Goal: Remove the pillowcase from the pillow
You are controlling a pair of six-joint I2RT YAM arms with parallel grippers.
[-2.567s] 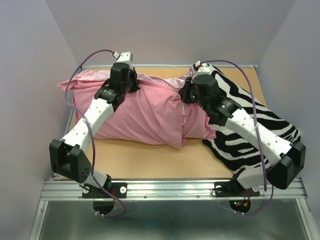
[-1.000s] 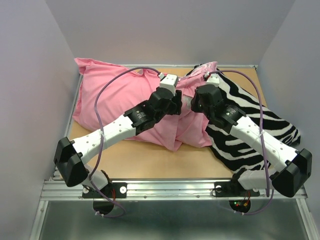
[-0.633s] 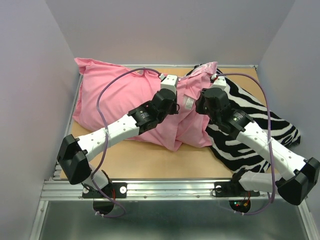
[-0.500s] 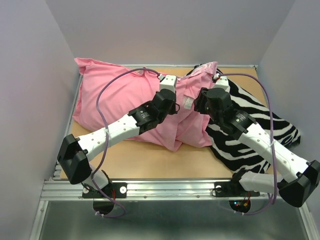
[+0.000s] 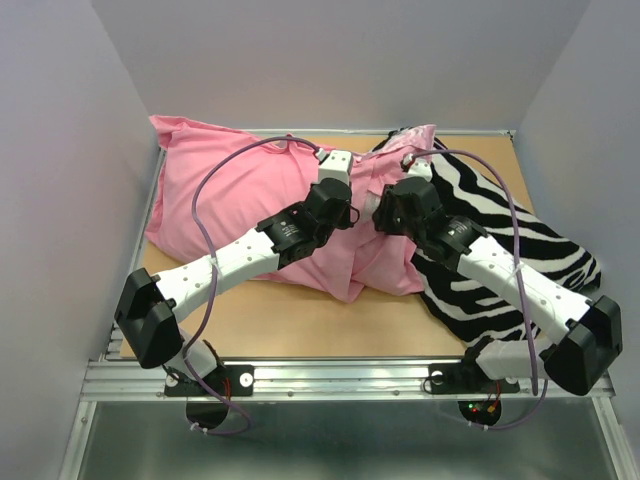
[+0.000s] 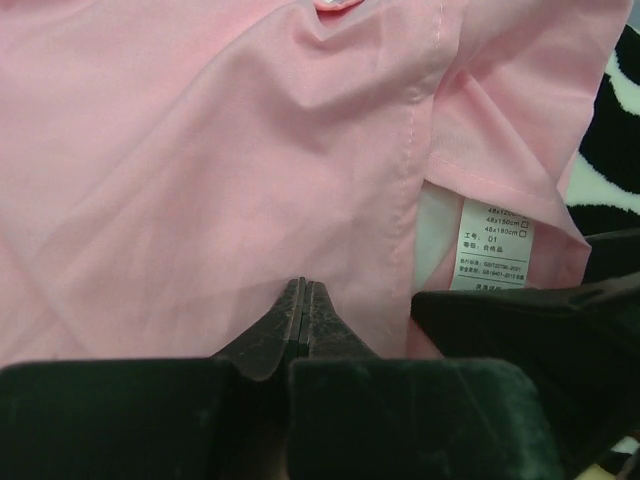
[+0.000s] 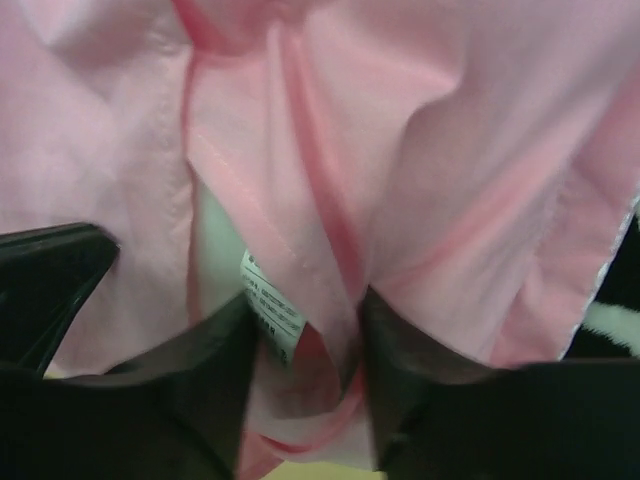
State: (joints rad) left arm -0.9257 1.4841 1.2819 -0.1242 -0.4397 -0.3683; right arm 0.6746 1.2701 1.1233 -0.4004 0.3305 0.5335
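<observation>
The pink pillowcase [image 5: 230,190] covers a plump pillow lying across the left and middle of the table. At its open end a strip of the white pillow [image 6: 435,230] [image 7: 215,250] shows beside a white care label [image 6: 493,245] [image 7: 272,305]. My left gripper [image 5: 346,208] [image 6: 303,287] is shut, its tips resting on the pillowcase [image 6: 200,150] just left of the hem seam. My right gripper [image 5: 382,215] [image 7: 310,350] is open at that same opening. A fold of the pillowcase [image 7: 450,150] and the label lie between its fingers.
A black-and-white zebra-striped pillow [image 5: 510,230] lies on the right, under my right arm and against the pink one. Bare wooden table [image 5: 300,320] shows along the front. Grey walls close in on the left, back and right.
My left gripper has shut near the hem. My right gripper has opened and shifted a little left to the pillowcase's opening.
</observation>
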